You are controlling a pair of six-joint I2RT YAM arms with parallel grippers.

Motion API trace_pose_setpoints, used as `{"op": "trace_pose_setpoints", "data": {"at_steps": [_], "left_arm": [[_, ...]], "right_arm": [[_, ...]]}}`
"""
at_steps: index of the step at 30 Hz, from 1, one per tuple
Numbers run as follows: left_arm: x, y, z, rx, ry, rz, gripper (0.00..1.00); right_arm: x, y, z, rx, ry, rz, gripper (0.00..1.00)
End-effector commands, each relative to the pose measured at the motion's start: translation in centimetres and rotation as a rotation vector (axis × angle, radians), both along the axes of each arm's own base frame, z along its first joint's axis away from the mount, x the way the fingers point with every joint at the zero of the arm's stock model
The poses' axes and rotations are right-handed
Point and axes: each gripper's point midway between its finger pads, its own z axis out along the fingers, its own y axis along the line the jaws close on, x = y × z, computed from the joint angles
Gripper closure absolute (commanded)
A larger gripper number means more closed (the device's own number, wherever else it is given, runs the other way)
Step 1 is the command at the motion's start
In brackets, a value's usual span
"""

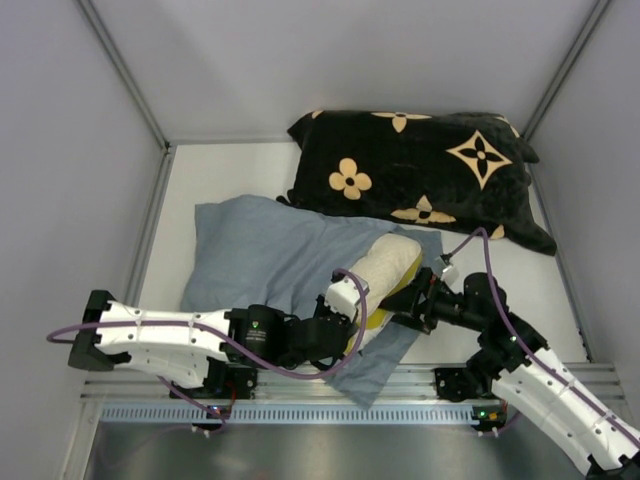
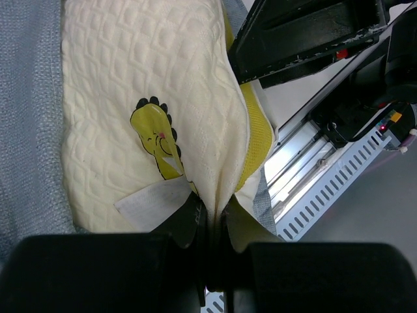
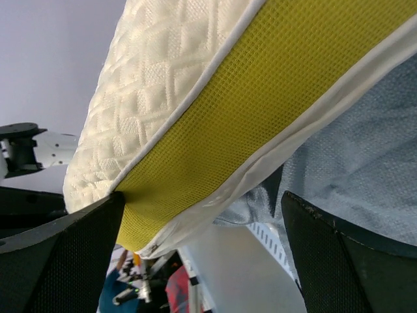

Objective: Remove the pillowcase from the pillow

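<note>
Two dangers. Could lose the pillow (image 1: 385, 270), pinched only at its piped corner by the closed left fingers (image 2: 187, 223), if pulled hard. Could drag the pillowcase (image 1: 260, 250) along too, with the right fingers (image 3: 65, 261) spread open around the yellow mesh edge, gripping nothing. Cream, quilted, seemingly partly out, lying tilted on the grey-blue pillowcase near the front of the table (image 1: 225, 170).

My left gripper (image 2: 212, 222) is pinched tight on a corner of the pillow (image 2: 130, 78), whose cream knit face is turned towards me. Just beyond my fingers sit the white tag (image 2: 151, 202) and the yellow-green emblem (image 2: 156, 134). The grey pillowcase (image 2: 29, 117) lies along one side. To the right, past the yellow edge band (image 2: 257, 140), are the right arm (image 2: 306, 32) and the near rail (image 2: 326, 186).
</note>
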Motion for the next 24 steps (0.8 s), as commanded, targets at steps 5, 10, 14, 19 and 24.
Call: {"op": "trace_pose_setpoints", "data": {"at_steps": [5,10,14,19,24], "left_arm": [[-0.7,-2.9,5.1,-0.216,0.023,-0.032,1.0],[-0.6,-2.6,5.0,-0.217,0.024,-0.026,1.0],[-0.5,-1.4,5.5,-0.248,0.029,-0.015,1.0],[-0.8,-0.5,6.2,-0.29,0.05,-0.019,1.0],[-1.2,-1.4,6.4,-0.279,0.046,-0.056,1.0]], "right_arm": [[1.5,1.3,3.5,0.182,-0.001,-0.025,0.0],[2.3,1.0,4.6,0.203,-0.018,-0.062,0.01],[2.5,0.3,4.4,0.234,-0.024,-0.114,0.01],[3.0,-0.1,2.9,0.261,0.023,-0.162,0.01],[4.0,0.6,2.2,0.234,0.039,-0.153,0.01]]}}
